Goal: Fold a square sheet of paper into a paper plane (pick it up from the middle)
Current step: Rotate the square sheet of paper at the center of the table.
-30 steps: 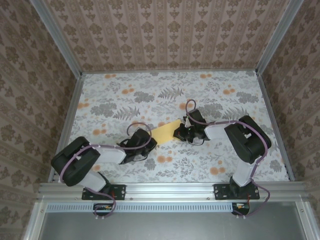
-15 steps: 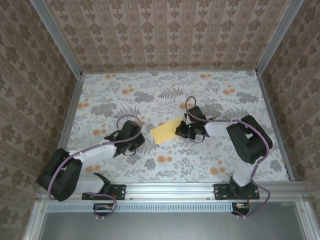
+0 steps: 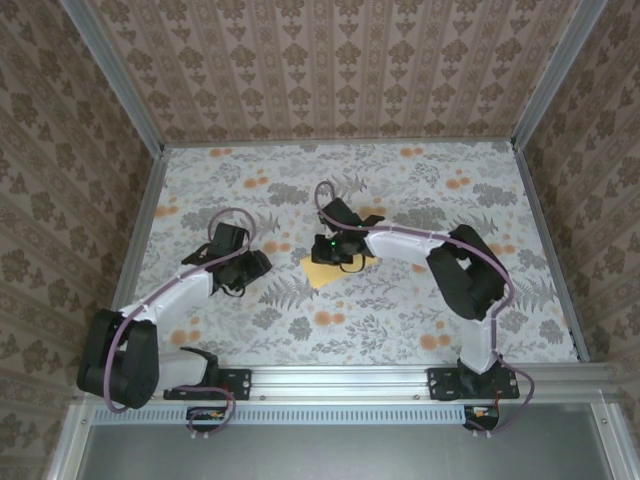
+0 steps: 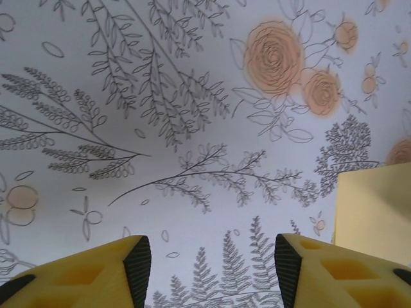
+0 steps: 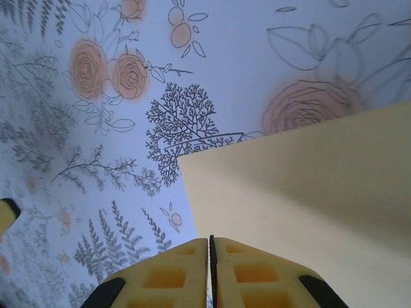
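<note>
Square sheet of paper (image 5: pixel 308 192) on floral table (image 3: pixel 400 310), right gripper (image 5: pixel 210 256) closed above it, left gripper (image 4: pixel 212 256) spread

The square sheet of paper (image 3: pixel 320 275) is plain pale yellow-orange. The surface (image 3: pixel 420 190) is white, printed with grey ferns and orange roses. The walls (image 3: pixel 330 60) carry brown, striped floral wallpaper.
</note>
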Available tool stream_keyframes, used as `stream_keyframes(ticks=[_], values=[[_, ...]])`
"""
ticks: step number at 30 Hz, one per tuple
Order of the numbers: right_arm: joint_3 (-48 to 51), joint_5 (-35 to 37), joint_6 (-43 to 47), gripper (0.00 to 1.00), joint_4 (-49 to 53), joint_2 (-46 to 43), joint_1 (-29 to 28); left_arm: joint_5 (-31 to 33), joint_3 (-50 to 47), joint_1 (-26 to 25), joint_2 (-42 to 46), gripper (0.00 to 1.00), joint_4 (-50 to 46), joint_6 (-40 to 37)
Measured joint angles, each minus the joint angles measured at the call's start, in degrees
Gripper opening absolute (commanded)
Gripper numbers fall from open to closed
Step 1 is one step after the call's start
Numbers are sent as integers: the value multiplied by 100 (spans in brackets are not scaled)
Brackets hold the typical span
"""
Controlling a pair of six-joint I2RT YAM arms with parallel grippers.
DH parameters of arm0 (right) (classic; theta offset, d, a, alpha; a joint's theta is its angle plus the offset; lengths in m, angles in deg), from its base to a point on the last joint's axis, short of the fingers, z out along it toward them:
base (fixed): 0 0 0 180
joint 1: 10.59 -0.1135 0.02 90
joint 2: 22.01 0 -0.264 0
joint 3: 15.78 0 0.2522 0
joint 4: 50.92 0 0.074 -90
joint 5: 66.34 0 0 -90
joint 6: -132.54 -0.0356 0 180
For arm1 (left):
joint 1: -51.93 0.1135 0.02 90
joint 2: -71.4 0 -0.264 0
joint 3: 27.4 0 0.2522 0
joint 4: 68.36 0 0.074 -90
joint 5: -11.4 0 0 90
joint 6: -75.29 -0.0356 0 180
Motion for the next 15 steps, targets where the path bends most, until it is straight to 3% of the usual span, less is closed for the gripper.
stream_keyframes(ticks=[6, 15], values=[[-490, 63, 48, 10, 433, 627, -118, -48, 0, 37, 0, 65, -208, -212], [-498, -55, 610, 6, 678, 627, -199, -125, 96, 37, -116, 68, -330, -389]])
